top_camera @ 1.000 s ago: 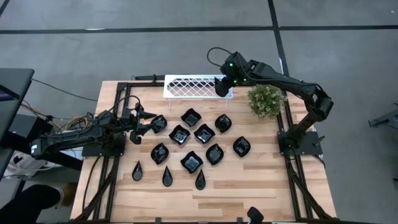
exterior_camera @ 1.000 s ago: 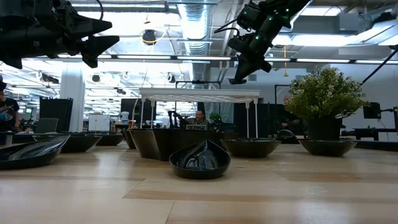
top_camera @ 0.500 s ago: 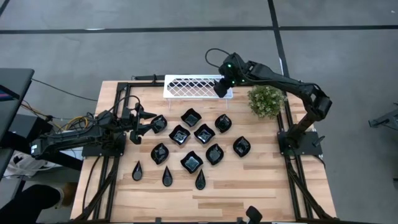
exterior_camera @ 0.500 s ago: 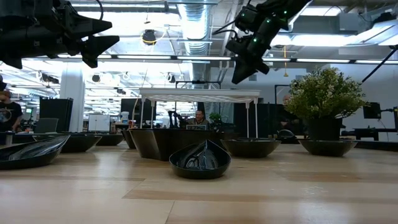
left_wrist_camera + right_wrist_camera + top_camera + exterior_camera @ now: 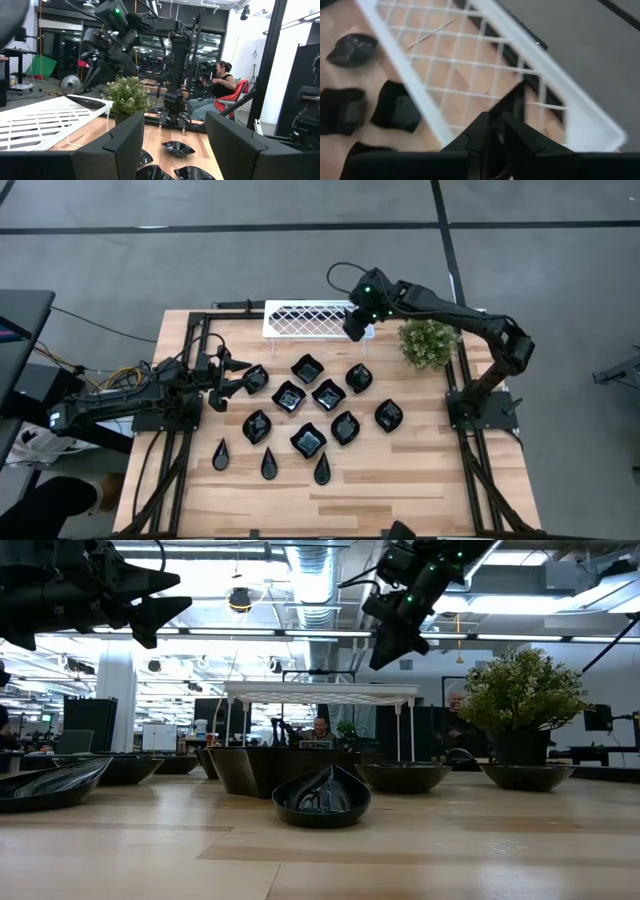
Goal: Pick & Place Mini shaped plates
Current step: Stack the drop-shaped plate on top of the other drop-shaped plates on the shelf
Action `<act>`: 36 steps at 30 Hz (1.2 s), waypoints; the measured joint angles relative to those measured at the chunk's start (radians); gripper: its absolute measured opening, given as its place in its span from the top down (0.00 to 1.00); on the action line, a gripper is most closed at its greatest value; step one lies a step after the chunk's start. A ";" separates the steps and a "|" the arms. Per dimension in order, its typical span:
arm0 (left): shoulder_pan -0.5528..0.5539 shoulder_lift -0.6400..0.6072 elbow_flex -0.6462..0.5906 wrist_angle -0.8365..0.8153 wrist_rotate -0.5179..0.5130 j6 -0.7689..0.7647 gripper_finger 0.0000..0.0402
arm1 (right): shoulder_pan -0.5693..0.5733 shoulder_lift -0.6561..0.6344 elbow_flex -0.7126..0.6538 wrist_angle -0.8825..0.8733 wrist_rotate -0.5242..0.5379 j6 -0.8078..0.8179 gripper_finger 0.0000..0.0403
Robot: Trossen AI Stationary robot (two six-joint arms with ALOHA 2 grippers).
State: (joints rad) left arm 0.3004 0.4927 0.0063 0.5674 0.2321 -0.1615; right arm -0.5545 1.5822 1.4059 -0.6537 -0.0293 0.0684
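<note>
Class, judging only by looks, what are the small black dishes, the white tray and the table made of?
Dishes: probably glazed ceramic or glass, shown by glossy reflections. Tray: likely coated wire or plastic, a matte white lattice. Table: wood, with visible plank grain.

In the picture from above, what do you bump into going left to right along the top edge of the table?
White lattice tray → right gripper hovering at the tray's right end → little green plant.

arms [image 5: 455, 310]: dark, jointed | cables: black loops | right wrist: green light
</note>
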 joint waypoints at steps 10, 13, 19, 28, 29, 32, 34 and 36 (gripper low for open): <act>0.000 0.000 0.000 -0.001 0.000 0.000 0.47 | 0.165 0.000 0.000 -0.027 -0.026 -0.025 0.88; 0.000 0.000 0.000 0.000 0.000 0.000 0.47 | 0.207 0.000 0.000 -0.027 -0.027 -0.018 0.88; 0.000 0.000 0.000 0.002 0.000 0.000 0.47 | 0.255 -0.011 0.001 -0.057 -0.025 0.025 0.88; 0.000 0.000 0.000 0.008 0.001 -0.003 0.47 | 0.257 -0.203 -0.021 -0.205 0.115 0.067 0.88; 0.000 0.000 0.000 0.008 0.001 -0.003 0.47 | 0.263 -0.242 -0.040 -0.201 0.136 0.080 0.88; 0.000 0.000 0.000 0.010 0.001 -0.003 0.47 | 0.285 -0.360 -0.113 -0.202 0.191 0.120 0.88; 0.000 0.000 0.000 0.010 0.001 -0.003 0.47 | 0.307 -0.443 -0.169 -0.197 0.201 0.147 0.88; 0.000 0.000 0.000 0.010 0.001 -0.003 0.47 | 0.336 -0.524 -0.229 -0.174 0.204 0.164 0.88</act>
State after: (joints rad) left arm 0.3004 0.4928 0.0063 0.5774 0.2333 -0.1646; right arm -0.2189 1.0584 1.1770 -0.8281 0.1743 0.2328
